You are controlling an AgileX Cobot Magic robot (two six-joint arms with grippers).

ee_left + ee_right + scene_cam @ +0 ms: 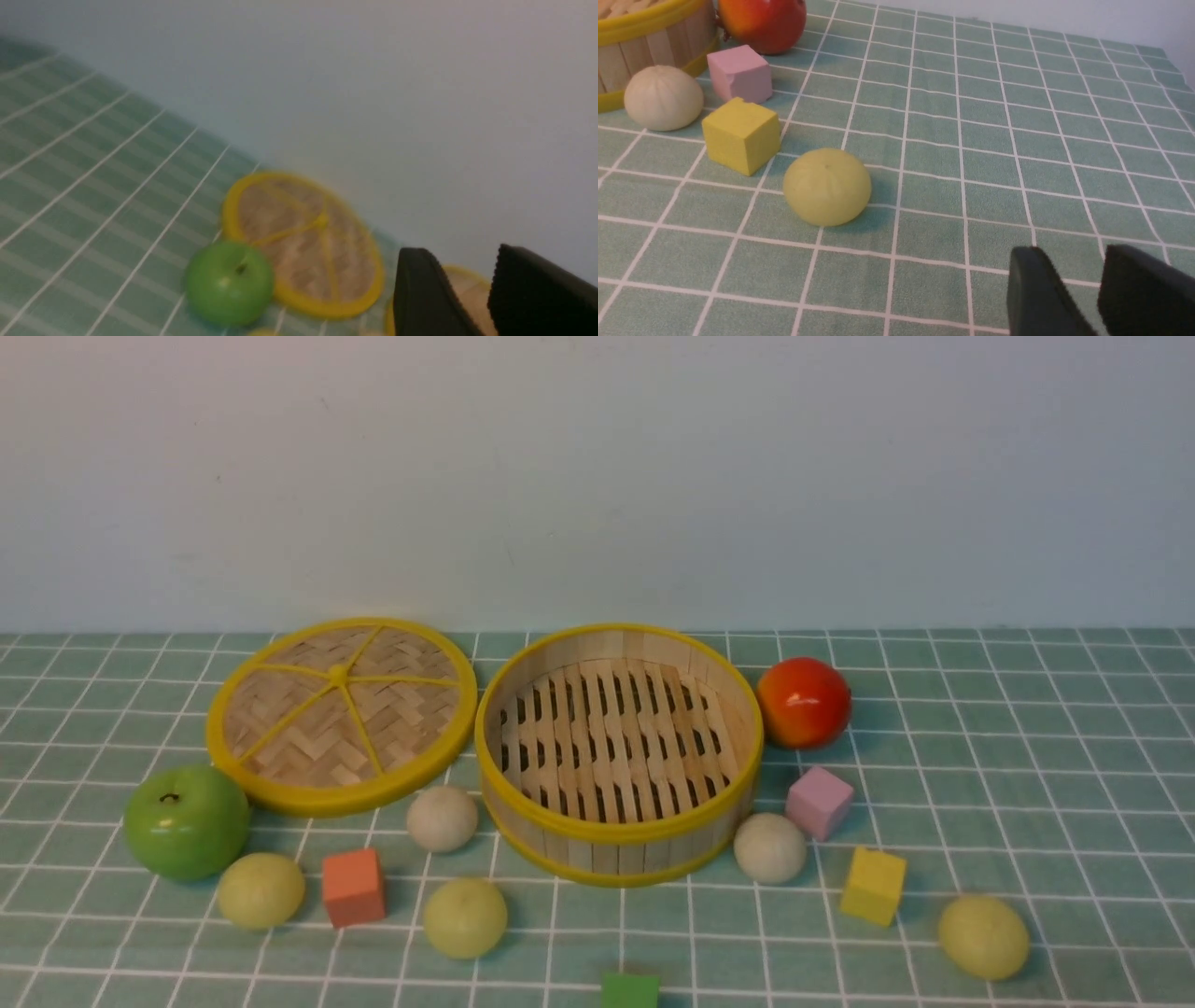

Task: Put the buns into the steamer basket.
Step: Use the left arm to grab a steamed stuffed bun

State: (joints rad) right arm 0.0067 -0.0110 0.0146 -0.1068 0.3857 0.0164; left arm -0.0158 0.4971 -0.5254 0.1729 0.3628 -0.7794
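The steamer basket [619,829] stands empty at the table's middle. Two off-white buns lie at its front, one on the left [442,819] and one on the right [769,847]. Three yellow-green buns lie nearer me: left [260,890], middle [465,917] and far right [983,936]. Neither gripper shows in the front view. My left gripper [460,254] is open and empty, with the basket [472,298] seen between its jaws. My right gripper [1071,254] is open and empty, low over the cloth, apart from the far-right bun [826,186] and the off-white bun [663,103].
The flat woven lid [341,714] lies left of the basket, with a green apple [187,821] at its front left. A red-orange fruit [803,702] sits right of the basket. Orange [353,887], pink [819,802], yellow [873,885] and green [629,989] cubes lie among the buns.
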